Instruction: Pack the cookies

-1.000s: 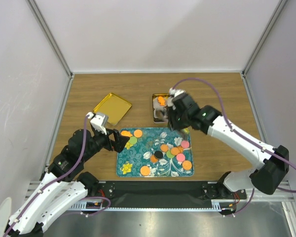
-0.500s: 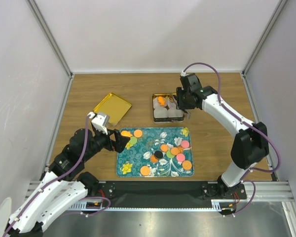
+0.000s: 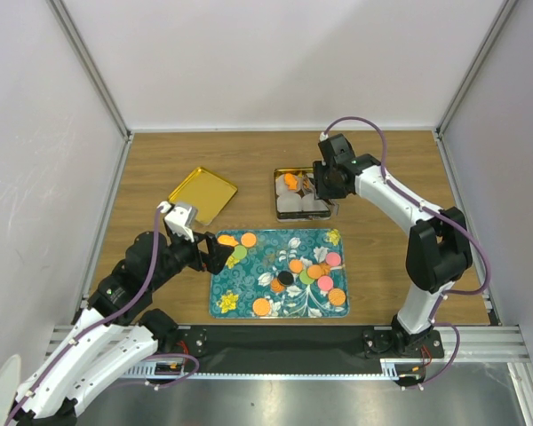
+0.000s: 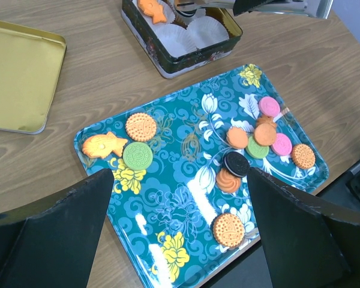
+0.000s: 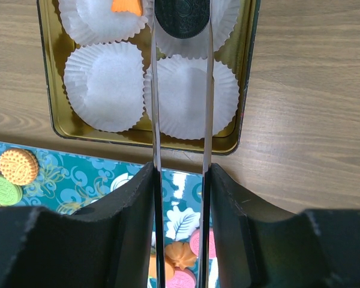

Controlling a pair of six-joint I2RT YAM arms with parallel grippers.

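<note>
Over the dark patterned metal tin (image 5: pixel 245 90) lined with white paper cups (image 5: pixel 102 84), the right tool (image 3: pixel 316 186) has swung back from the teal flowered tray's (image 3: pixel 249 288) far edge. Its elbow is folded in and its thin fingers are clamped on a black round cookie (image 5: pixel 181 17). Spread wide, the left tool (image 3: pixel 211 256) hovers at the tray's left end, with the other cookies (image 4: pixel 138 155) lying on the tray.
</note>
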